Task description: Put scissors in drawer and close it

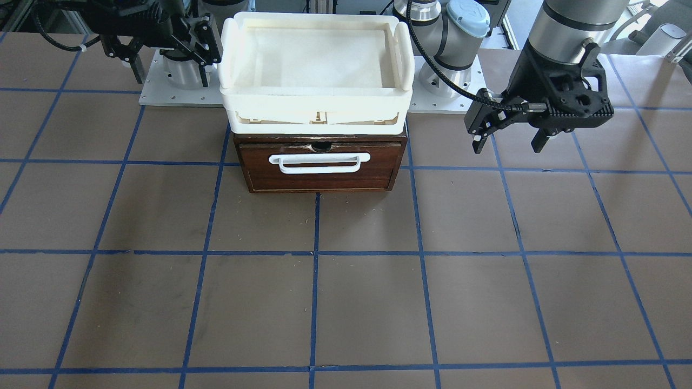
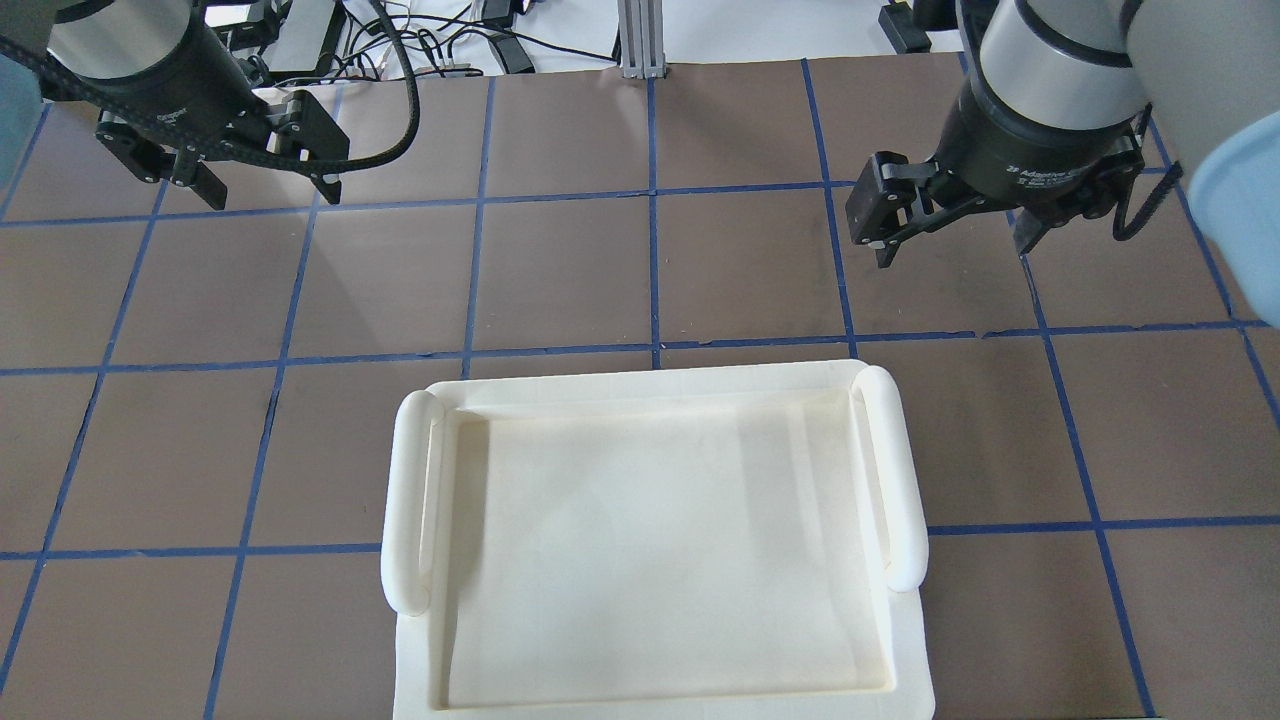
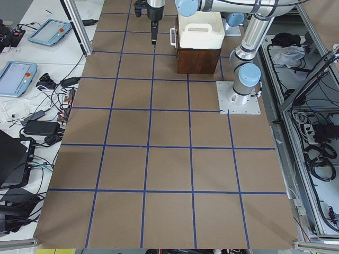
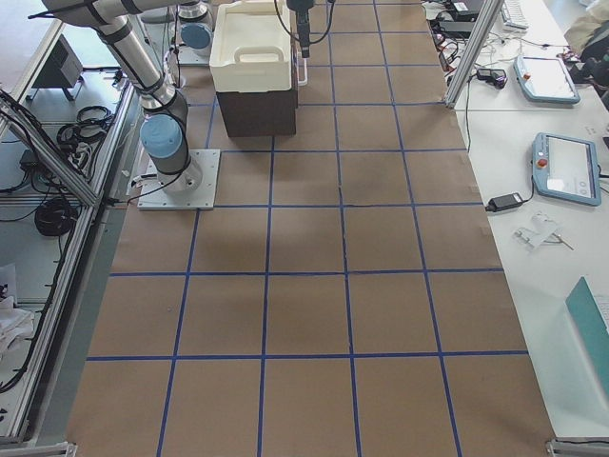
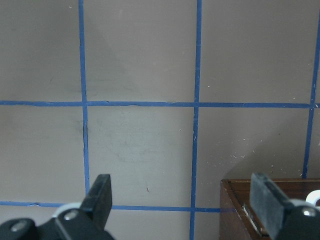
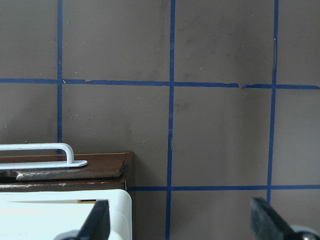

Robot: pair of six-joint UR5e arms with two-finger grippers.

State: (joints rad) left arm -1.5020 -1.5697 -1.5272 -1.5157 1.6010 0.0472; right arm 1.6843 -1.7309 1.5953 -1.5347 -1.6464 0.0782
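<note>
The drawer (image 1: pixel 321 181), with its dark brown front and white bar handle (image 1: pixel 319 163), sits pushed into its brown cabinet at the table's middle. Its inside is hidden. The scissors show in no view. My left gripper (image 1: pixel 508 146) is open and empty above the table beside the cabinet; it also shows overhead (image 2: pixel 272 198) and in its wrist view (image 5: pixel 181 190). My right gripper (image 1: pixel 170 70) is open and empty on the cabinet's other side, also overhead (image 2: pixel 953 250) and in its wrist view (image 6: pixel 180 215). The right wrist view shows the drawer front (image 6: pixel 65 167).
A cream-white plastic tray (image 1: pixel 316 111) rests on top of the cabinet and hides it from overhead (image 2: pixel 650 385). The brown table is marked with blue tape squares (image 1: pixel 316 251). The arm bases stand behind the cabinet.
</note>
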